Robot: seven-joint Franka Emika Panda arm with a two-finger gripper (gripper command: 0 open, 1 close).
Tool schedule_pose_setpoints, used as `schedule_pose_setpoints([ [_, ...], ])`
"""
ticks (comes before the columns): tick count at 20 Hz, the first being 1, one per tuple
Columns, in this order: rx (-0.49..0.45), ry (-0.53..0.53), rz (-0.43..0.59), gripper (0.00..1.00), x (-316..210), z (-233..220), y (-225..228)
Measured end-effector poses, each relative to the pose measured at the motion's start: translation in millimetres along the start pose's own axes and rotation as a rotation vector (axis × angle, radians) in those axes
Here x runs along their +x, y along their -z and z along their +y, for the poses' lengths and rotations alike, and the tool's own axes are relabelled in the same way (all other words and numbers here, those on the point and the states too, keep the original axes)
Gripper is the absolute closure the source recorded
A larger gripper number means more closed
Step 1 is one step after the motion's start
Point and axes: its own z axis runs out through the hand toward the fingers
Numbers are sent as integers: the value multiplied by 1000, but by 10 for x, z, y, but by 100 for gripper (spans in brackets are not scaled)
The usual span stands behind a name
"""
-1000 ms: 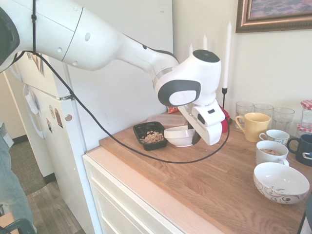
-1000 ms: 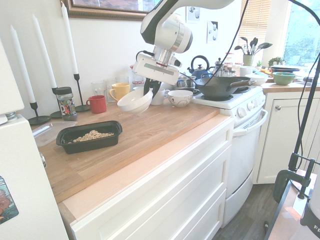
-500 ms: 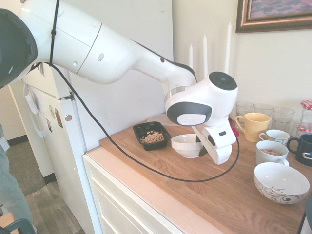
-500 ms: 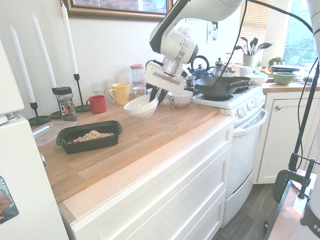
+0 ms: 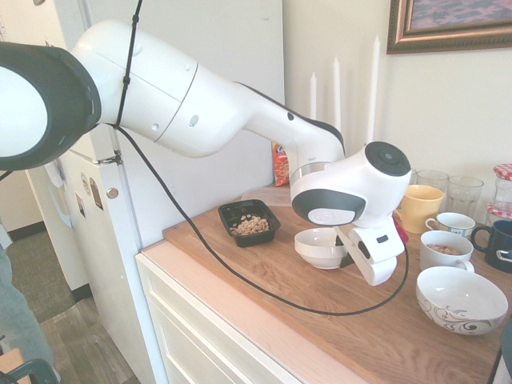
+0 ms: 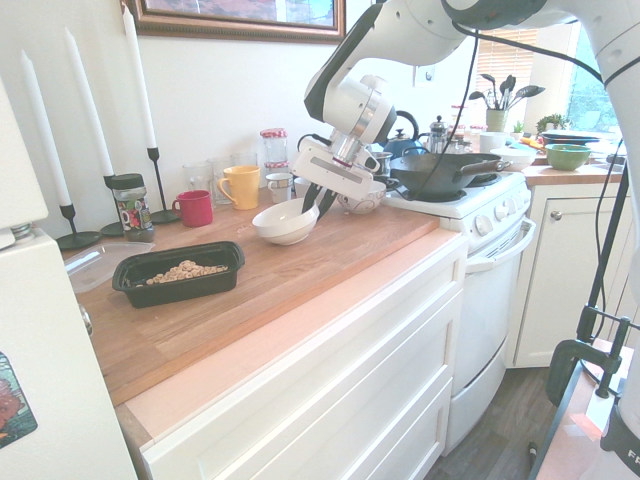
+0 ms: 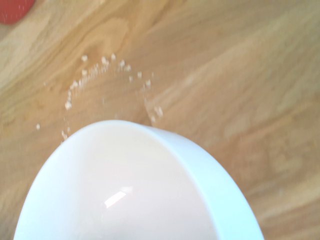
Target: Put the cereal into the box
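The gripper (image 6: 318,200) was clamped on the rim of a plain white bowl (image 6: 285,221), its dark fingers (image 6: 325,203) pinching the bowl's edge on the side toward the stove (image 6: 470,205). The bowl was held low over the wooden counter (image 6: 330,250), slightly tilted; whether its base touched the wood could not be determined from either exterior view. In the wrist view the bowl's interior (image 7: 135,190) appeared empty and glossy, and a scatter of small pale crumbs (image 7: 100,75) lay on the counter beyond its rim. The cereal (image 6: 183,270) lay as a small tan heap inside the box (image 6: 178,273), a shallow black tray standing on the counter well apart from the bowl, toward the refrigerator end (image 5: 88,200). In the first exterior view the box (image 5: 249,222) sat to the left of the bowl (image 5: 320,246), with the cereal (image 5: 250,226) visible inside it. A clear plastic lid (image 6: 95,265) lay just beside the box on its far side. Along the wall stood tall white candles (image 6: 138,75) in dark holders, a red mug (image 6: 194,208), a yellow mug (image 6: 240,185) and several glasses (image 5: 436,180). Near the right end of the counter in the first exterior view were a patterned white bowl (image 5: 460,300) and a white cup (image 5: 446,250) with brownish contents. An orange snack bag (image 5: 281,166) showed behind the arm.
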Motion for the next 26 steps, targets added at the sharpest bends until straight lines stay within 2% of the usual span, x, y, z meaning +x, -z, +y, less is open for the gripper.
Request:
schedule_pose_setpoints([
  [1, 8, -2, -4, 100, 28, 7, -8],
  [2, 17, -3, -11, 0, 58, 23, -18],
  [7, 19, -13, -39, 0, 125, 84, -55],
  [26, 0, 35, -19, 0, -64, -122, -62],
])
